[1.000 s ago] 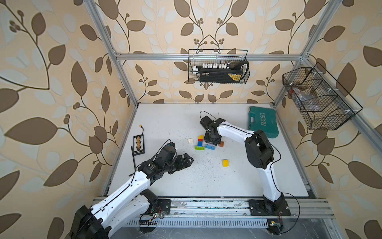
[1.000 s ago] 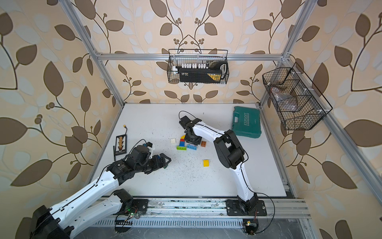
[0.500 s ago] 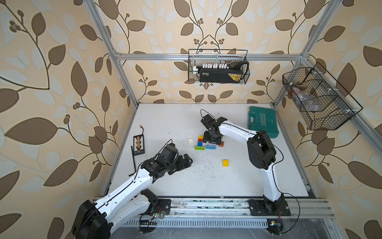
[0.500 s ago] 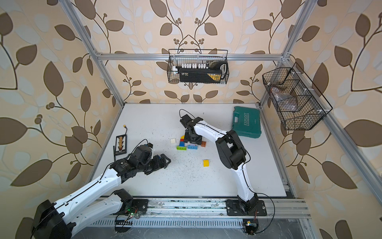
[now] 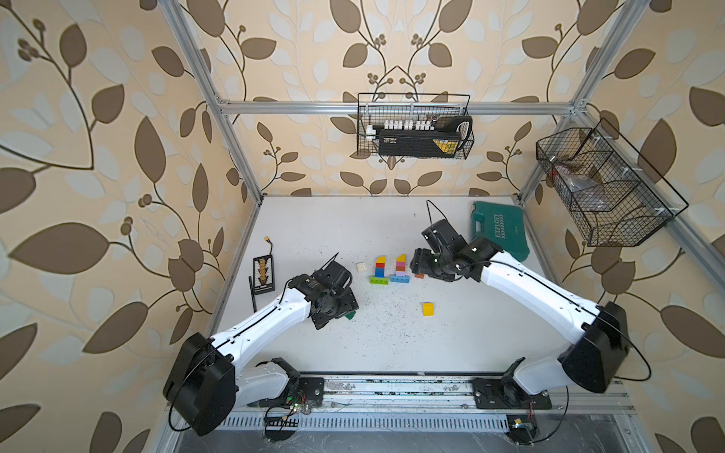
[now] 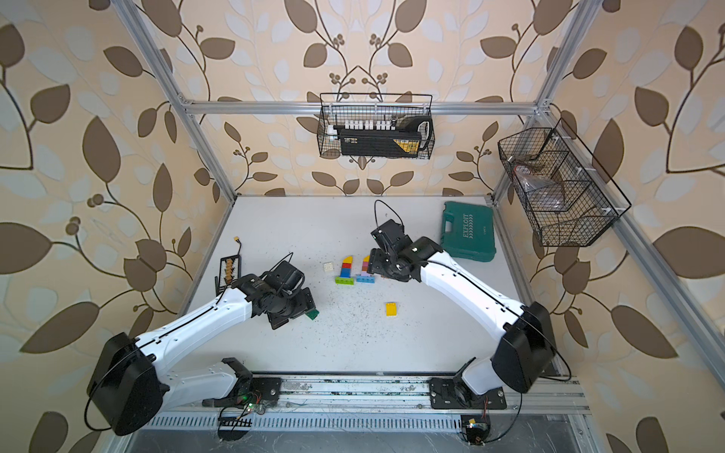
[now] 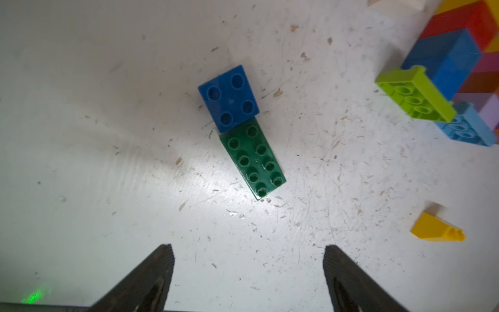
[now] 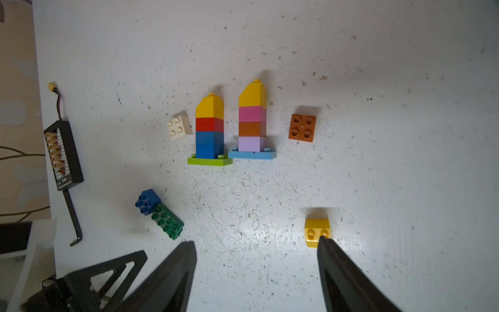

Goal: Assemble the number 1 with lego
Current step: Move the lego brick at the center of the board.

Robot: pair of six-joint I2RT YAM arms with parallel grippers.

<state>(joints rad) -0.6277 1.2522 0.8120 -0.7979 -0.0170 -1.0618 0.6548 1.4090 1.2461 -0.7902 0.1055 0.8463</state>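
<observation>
Two lego stacks lie flat mid-table: one of yellow, red and blue bricks on a lime plate (image 5: 380, 268) (image 8: 209, 129), one of yellow, pink, brown and lilac bricks on a light-blue plate (image 5: 400, 266) (image 8: 252, 121). A white brick (image 8: 179, 127), a brown square (image 8: 302, 127) and a yellow slope brick (image 5: 428, 308) lie loose around them. A blue square (image 7: 229, 98) touches a long dark-green brick (image 7: 252, 159). My left gripper (image 7: 248, 259) hovers over this pair, open and empty. My right gripper (image 8: 256, 251) is open and empty, just right of the stacks (image 5: 421, 266).
A teal tool case (image 5: 500, 231) lies at the back right of the table. A black connector board (image 5: 263, 273) and a hex key (image 5: 252, 292) sit along the left edge. Wire baskets (image 5: 414, 125) (image 5: 600, 188) hang on the walls.
My right gripper has opened, let go of the pink-and-lilac stack and drawn back to the right. The left gripper has shifted slightly over the green brick, jaws a little narrower.
</observation>
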